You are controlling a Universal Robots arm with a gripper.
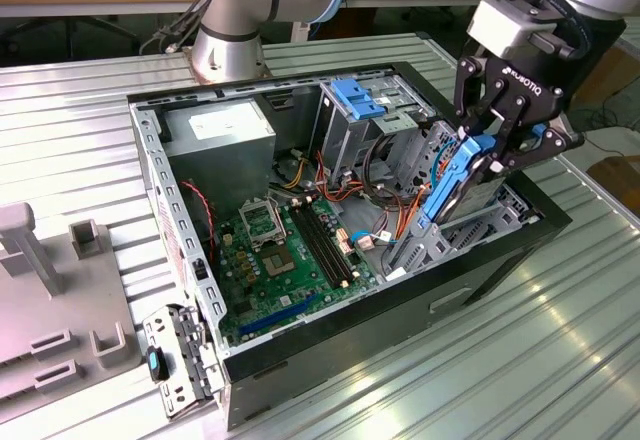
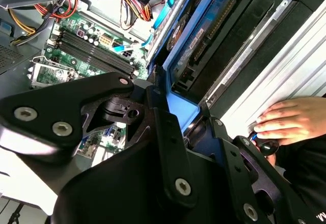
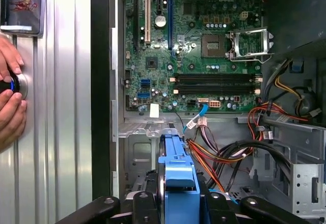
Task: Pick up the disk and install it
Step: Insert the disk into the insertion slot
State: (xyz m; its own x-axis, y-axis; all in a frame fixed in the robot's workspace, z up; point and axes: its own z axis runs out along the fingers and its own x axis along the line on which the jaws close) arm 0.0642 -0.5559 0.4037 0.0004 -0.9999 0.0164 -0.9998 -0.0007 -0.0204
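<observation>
Blue-railed disk (image 1: 445, 195) gripped in claw (image 1: 490, 155), tilted, lower end seemingly inside drive cage (image 1: 432, 150).

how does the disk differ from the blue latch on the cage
The disk is clamped in the gripper, tilted steeply; the latch sits atop the cage, untouched. The disk shows a dark body between blue rails; the latch is all blue. Both have bright blue plastic.
</observation>
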